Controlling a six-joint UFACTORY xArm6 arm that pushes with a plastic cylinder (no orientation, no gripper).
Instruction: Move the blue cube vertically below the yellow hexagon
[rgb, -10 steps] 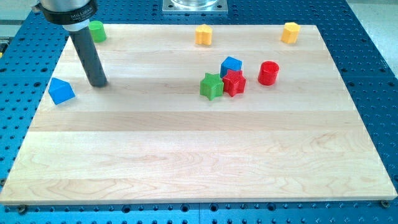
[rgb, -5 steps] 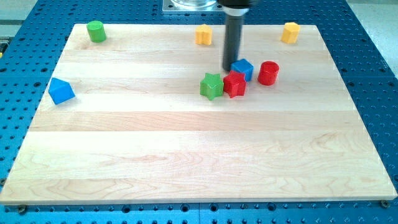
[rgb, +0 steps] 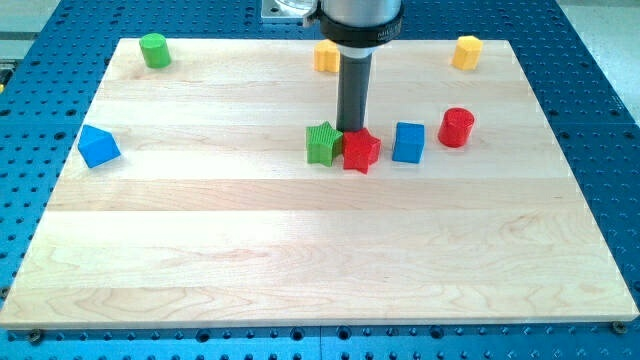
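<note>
A pale wooden board (rgb: 300, 240) with visible grain stripes lies on a blue perforated metal table (rgb: 600, 120). The dark, smooth, cylindrical rod comes down from the view's top, and my tip (rgb: 351, 131) sits just above the red star (rgb: 360, 151), at its upper edge, with the green star (rgb: 321, 143) immediately to its left; whether the tip touches either star cannot be told. There is no gripper here, only this plain rod, so nothing is clasped or released.

The blue cube (rgb: 408, 142) stands just right of the red star, with a narrow gap between them, its flat faces looking matte. To its right and slightly higher is the red cylinder (rgb: 456, 127), apart from the cube. The yellow hexagon (rgb: 466, 51) sits near the board's top edge toward the right, well above the cube and further right than it. Another yellow block (rgb: 326, 56) is partly hidden behind the rod at the top centre. A green cylinder (rgb: 153, 49) stands at the top left, and a blue wedge-like block (rgb: 98, 146) lies near the left edge
</note>
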